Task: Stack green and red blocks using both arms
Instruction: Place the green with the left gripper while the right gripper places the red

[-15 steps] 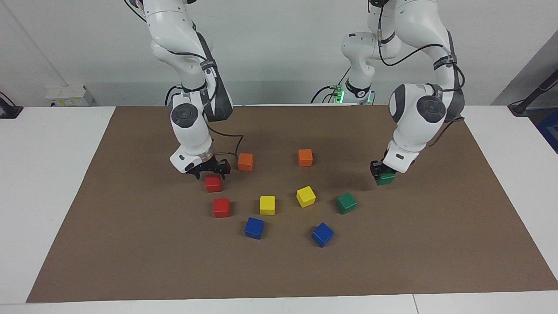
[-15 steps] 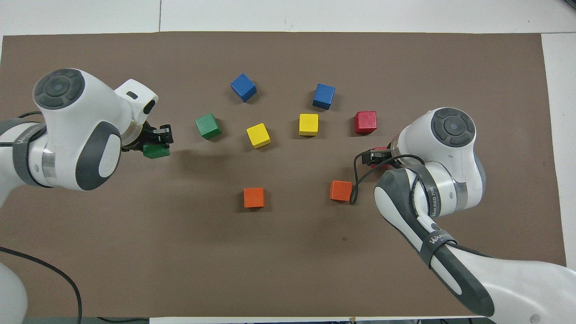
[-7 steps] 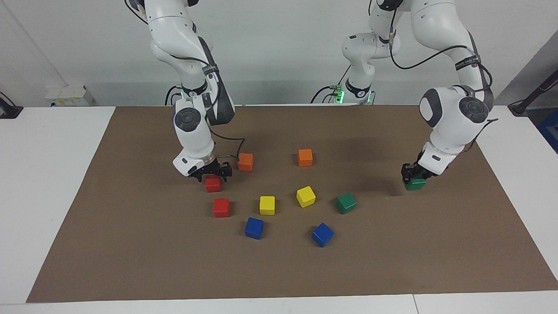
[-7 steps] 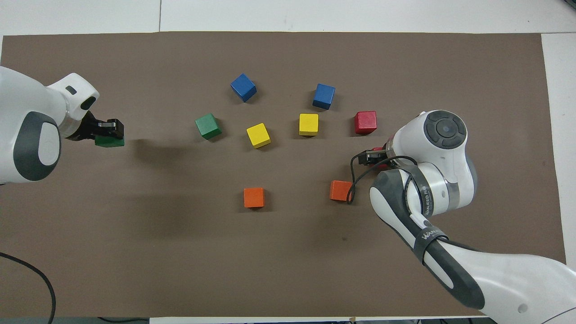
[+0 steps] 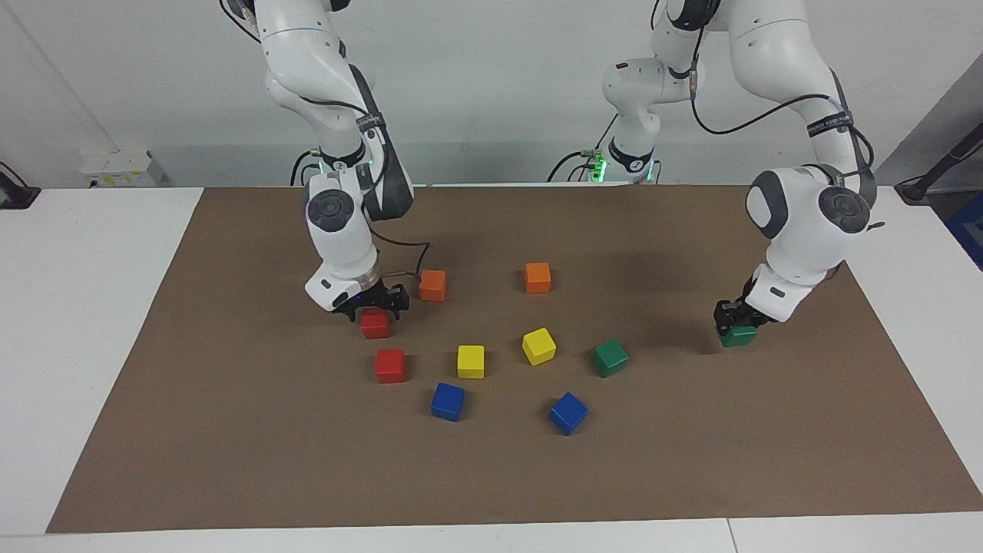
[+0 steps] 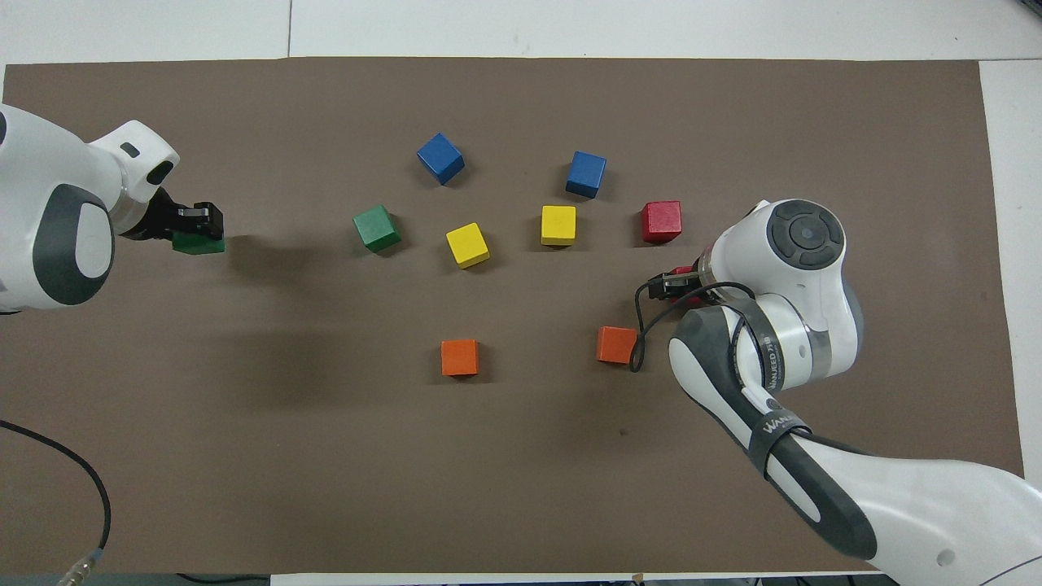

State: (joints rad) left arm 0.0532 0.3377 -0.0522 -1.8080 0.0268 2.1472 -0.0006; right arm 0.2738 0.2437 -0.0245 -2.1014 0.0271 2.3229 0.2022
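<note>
Toward the left arm's end of the worktop (image 5: 100, 230), my left gripper (image 5: 736, 321) is clamped on a green block (image 5: 737, 336) low over the brown mat (image 5: 491, 476). My right gripper (image 5: 374, 303) hangs spread wide, just above a red block (image 5: 375, 325); the second green block (image 5: 610, 357) and second red block (image 5: 390, 365) lie apart on the mat.

At the right of the frame the left gripper (image 5: 736, 321) is clamped on a green cube (image 5: 738, 336) low over the brown mat (image 5: 230, 461) — well apart from the second green cube (image 5: 610, 357). Left of centre, the right gripper (image 5: 375, 301) spreads its fingers wide directly above a red cube (image 5: 375, 323) — another red cube (image 5: 389, 365) sits just below it.
</note>
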